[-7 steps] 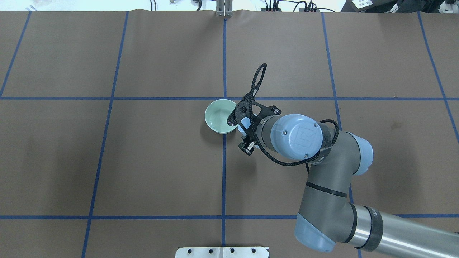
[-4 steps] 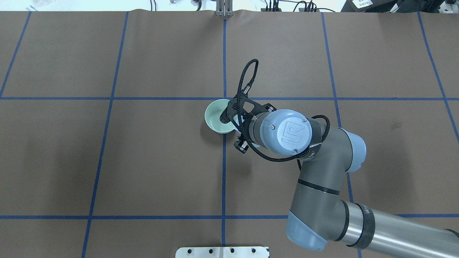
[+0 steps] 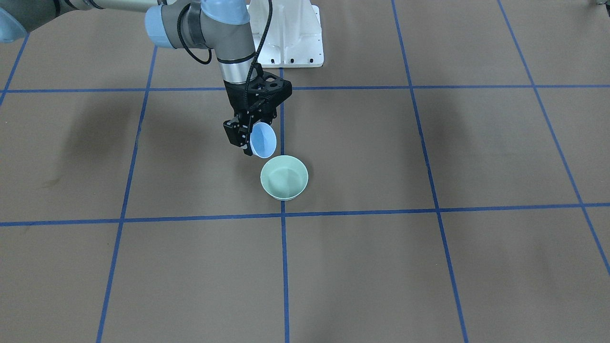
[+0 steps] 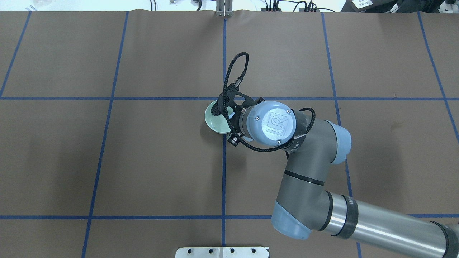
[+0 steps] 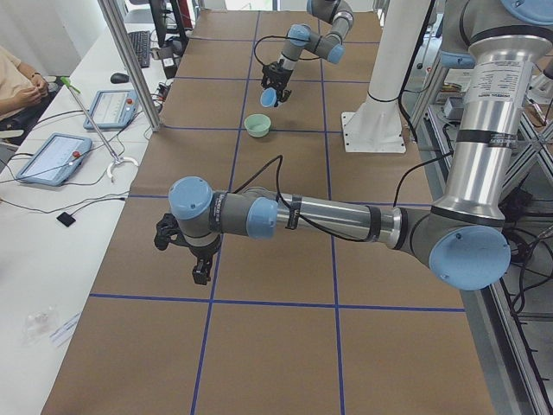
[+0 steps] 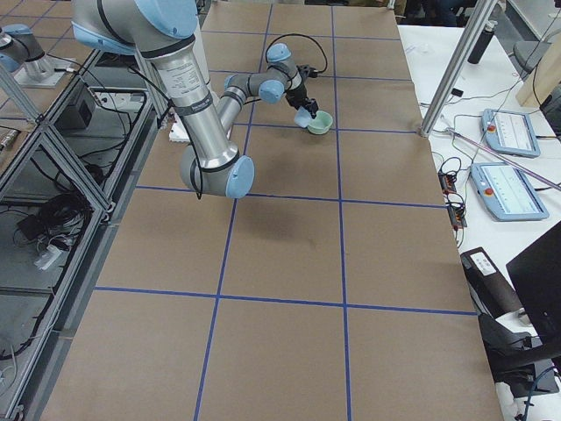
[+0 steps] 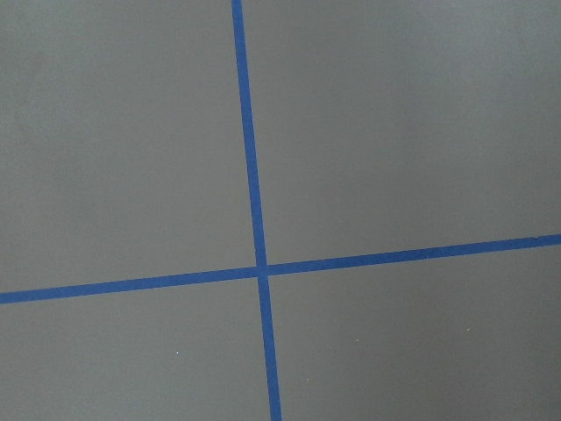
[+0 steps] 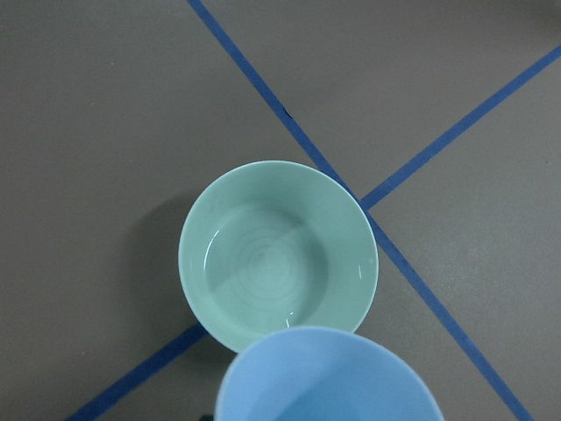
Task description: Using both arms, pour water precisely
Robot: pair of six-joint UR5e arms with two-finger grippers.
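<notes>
My right gripper [image 3: 249,139] is closed around the body of a light blue cup [image 3: 263,139], held tilted with its mouth toward a mint green bowl [image 3: 284,177] on the brown table. In the right wrist view the blue cup [image 8: 324,377] hangs just at the near edge of the green bowl [image 8: 279,250], which still looks empty. From overhead, the right wrist covers the cup and part of the bowl [image 4: 214,120]. My left gripper [image 5: 197,259] hovers low over bare table far from the bowl; I cannot tell whether it is open or shut.
The white pedestal [image 3: 290,33] stands at the robot's side of the table. Blue tape lines [image 7: 254,219] cross the brown cover. Along the far table in the left view sit tablets [image 5: 52,157], cables, an aluminium post [image 5: 130,69] and a person [image 5: 13,82].
The right arm has swung left and its wrist has turned, carrying the blue cup over the near edge of the green bowl. The bowl has stayed in place.
</notes>
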